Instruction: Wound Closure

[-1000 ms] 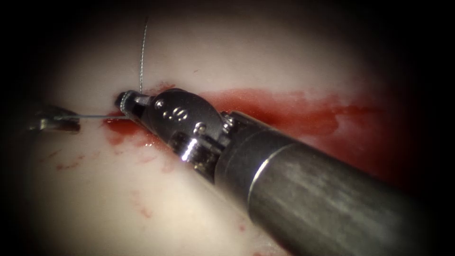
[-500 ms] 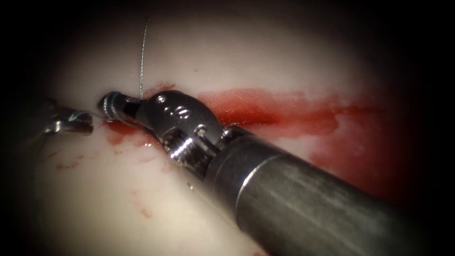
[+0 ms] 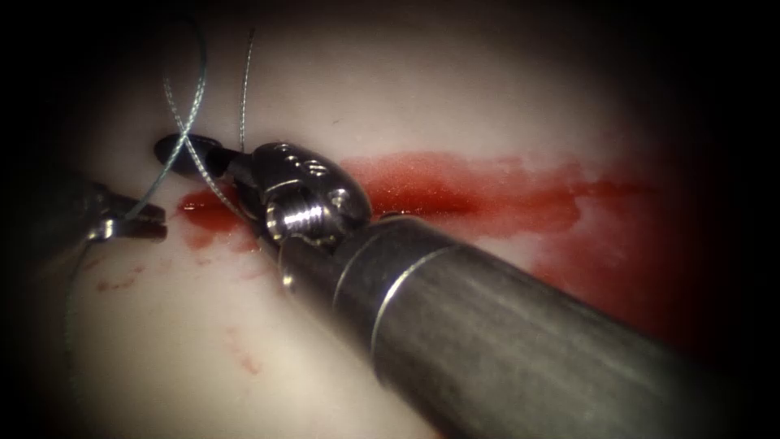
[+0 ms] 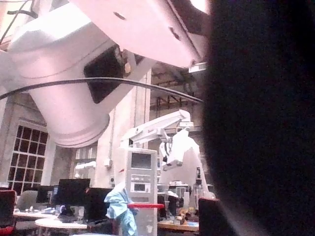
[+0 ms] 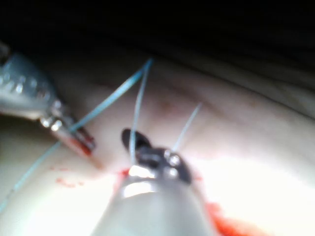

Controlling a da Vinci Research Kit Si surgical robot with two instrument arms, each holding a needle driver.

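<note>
The tissue (image 3: pixel 455 106) has red fluid (image 3: pixel 487 191) along its cut. The big right tool (image 3: pixel 185 151) sits at the cut's left end, jaws pressed together and empty. The small left tool (image 3: pixel 134 228) pinches the thread (image 3: pixel 188 122). The thread was wound round the right tip a second ago and now loops loosely over it, so this looks like knot tying. Next, that loop must not slip off. I cannot tell where the needle is.

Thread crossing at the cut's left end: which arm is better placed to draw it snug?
Left, probably. The left tool has its jaws shut on the thread, out beyond the cut's left end. The right tool sits under the crossing strands; its hold cannot be made out.
</note>
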